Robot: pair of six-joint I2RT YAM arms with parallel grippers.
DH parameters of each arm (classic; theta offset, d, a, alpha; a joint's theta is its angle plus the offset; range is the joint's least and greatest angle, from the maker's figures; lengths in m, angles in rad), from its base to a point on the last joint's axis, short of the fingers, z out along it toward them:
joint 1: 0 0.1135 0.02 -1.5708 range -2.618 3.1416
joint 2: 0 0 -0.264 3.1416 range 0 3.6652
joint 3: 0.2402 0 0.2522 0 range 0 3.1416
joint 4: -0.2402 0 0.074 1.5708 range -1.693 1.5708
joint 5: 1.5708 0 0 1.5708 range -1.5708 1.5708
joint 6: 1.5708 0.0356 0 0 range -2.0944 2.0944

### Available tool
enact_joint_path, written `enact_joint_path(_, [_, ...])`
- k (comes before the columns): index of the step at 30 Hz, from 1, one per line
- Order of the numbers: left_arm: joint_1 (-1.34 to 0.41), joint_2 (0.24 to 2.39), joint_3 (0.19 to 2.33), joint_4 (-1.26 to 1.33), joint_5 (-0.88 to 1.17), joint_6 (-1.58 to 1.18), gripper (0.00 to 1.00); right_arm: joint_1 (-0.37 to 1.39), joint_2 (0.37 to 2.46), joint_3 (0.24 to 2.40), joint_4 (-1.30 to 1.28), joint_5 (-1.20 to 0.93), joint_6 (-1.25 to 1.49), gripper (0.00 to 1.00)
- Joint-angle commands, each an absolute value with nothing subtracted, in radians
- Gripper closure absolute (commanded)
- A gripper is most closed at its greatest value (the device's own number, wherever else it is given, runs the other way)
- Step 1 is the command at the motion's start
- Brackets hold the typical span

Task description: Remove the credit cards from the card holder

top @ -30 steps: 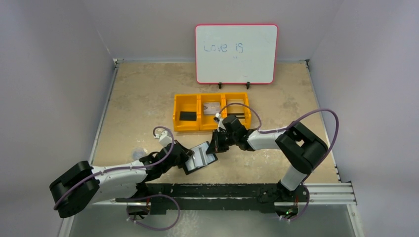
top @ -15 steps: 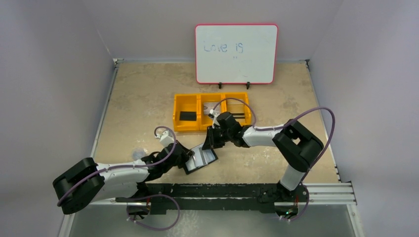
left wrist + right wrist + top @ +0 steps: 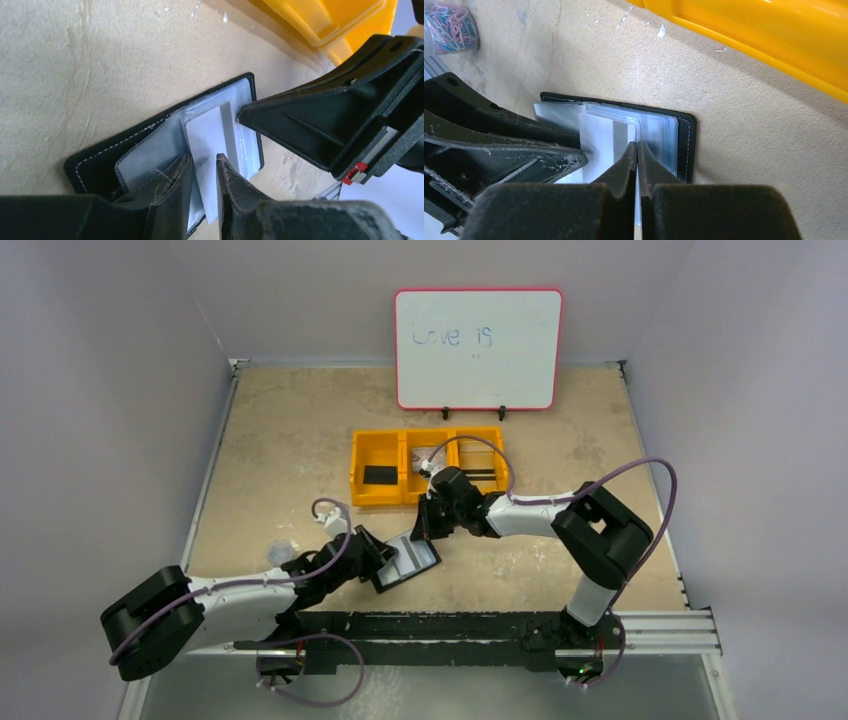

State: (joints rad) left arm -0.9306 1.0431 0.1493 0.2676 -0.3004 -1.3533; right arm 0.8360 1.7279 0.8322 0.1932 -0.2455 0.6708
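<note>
Pulling a card free of its pocket looks to be the step in hand.

In the top view, the card holder lies open on the worktop, on the arms' side of the yellow tray. The left jaws are at its left edge and the right jaws at its far edge. The tray's left compartment holds a small black rectangle. Its right compartment holds a striped card, pale with a dark band. The middle compartment is partly hidden by the right arm and its cable, and only something pale shows there.

In the left wrist view, the left jaws stand a little apart over the holder's inner pockets. A whitish credit card sticks partway out of a clear sleeve and runs beneath the gap between them, and they do not look clamped on it. The tip of the right jaws touches the card's far edge.

In the right wrist view, the right jaws are pressed together tip to tip at the card's edge, beside the stack of clear sleeves. I cannot tell whether that edge is nipped between them. A clear tub at the upper left holds coloured paper clips.

By my reading, the next move calls for a sure nip on the card's free edge and a straight pull along the sleeve's mouth, while the right jaws pin the holder flat. The card would probably then go to the tray.
</note>
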Motion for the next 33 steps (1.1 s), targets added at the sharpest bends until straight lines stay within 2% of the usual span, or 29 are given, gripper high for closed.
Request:
enact_joint_path(1, [-0.934,1.04,0.095,0.43,-0.221,-1.391,0.76,0.84,1.765,0.812,0.109,-0.162,0.65,1.0])
enact_joint_path(7, [-0.934,1.164,0.099,0.533,-0.164,-1.415,0.78,0.841,1.767,0.805,0.12,-0.182,0.652,1.0])
enact_joint_path(9, [-0.936,1.195,0.096,0.553,-0.17,-1.435,0.84,0.841,1.766,0.804,0.122,-0.183,0.654,1.0])
enact_joint_path(12, [-0.936,1.2,0.077,0.577,-0.194,-1.46,1.0,0.841,1.763,0.8,0.122,-0.182,0.655,1.0])
enact_joint_path(24, [-0.936,0.996,0.097,0.225,-0.242,-1.425,1.0,0.841,1.749,0.793,0.099,-0.153,0.662,1.0])
enact_joint_path(33, [-0.936,1.009,0.073,0.232,-0.206,-1.419,1.0,0.841,1.733,0.808,0.094,-0.146,0.645,1.0])
